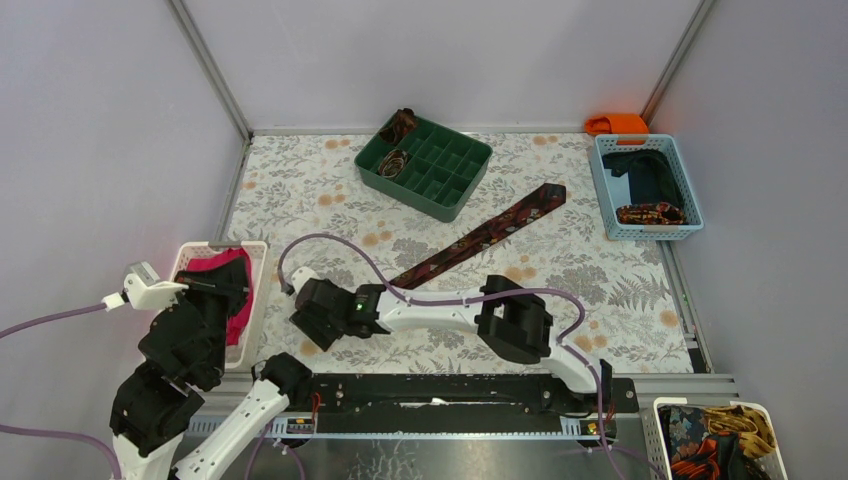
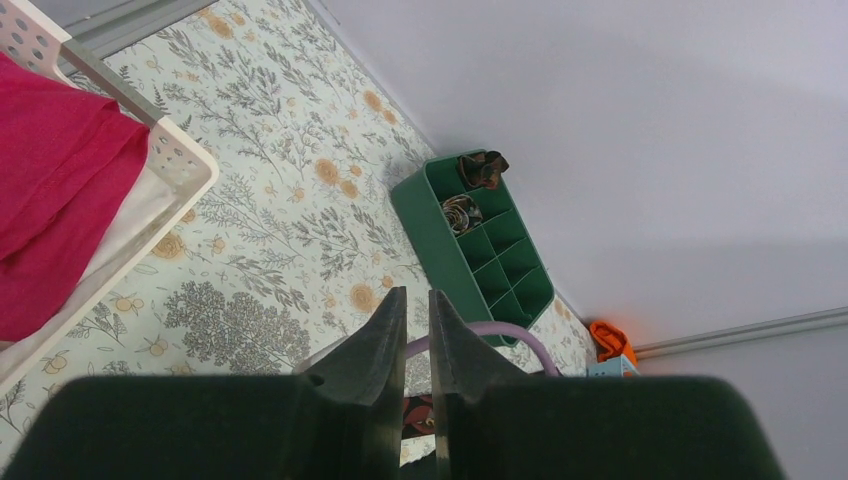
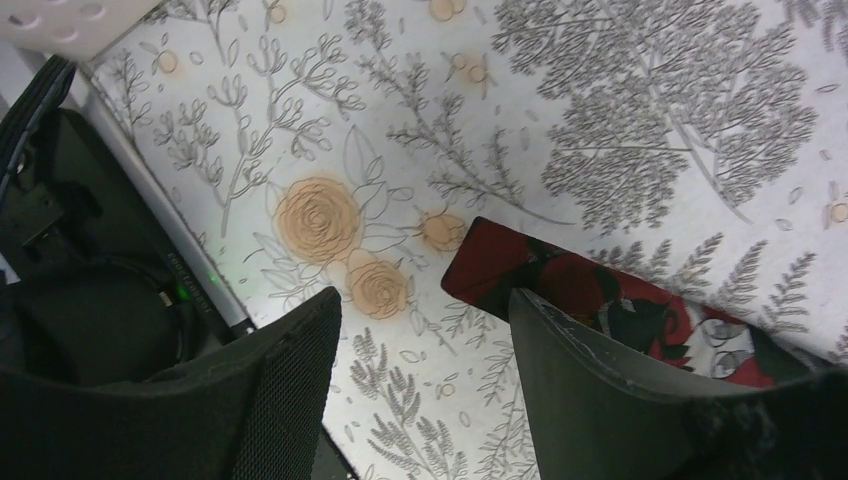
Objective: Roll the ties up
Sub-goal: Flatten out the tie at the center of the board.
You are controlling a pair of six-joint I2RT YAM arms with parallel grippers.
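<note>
The right claw is spread wide and pinches nothing; between its fingers only the flowered table shows. Just ahead of it, close beside the finger on the right side of the wrist view, lies the narrow tip of the flat tie. The tie is dark maroon with a red pattern, and it rests on the table without touching the claw. From this tip its long axis runs away from the claw, obliquely to the far right, and ends in the broad blade.

The left claw hangs by the white basket of pink-red cloth. Its fingers are almost together, with a thin slit and nothing in it. It is well apart from the tie, so the right arm is clearly the nearer one.

I judge that the coming move asks the right claw to go down onto the tip and begin the roll there.

Far beyond the right claw, a green compartment tray holds two rolled ties. I can read no brand, label or writing.
</note>
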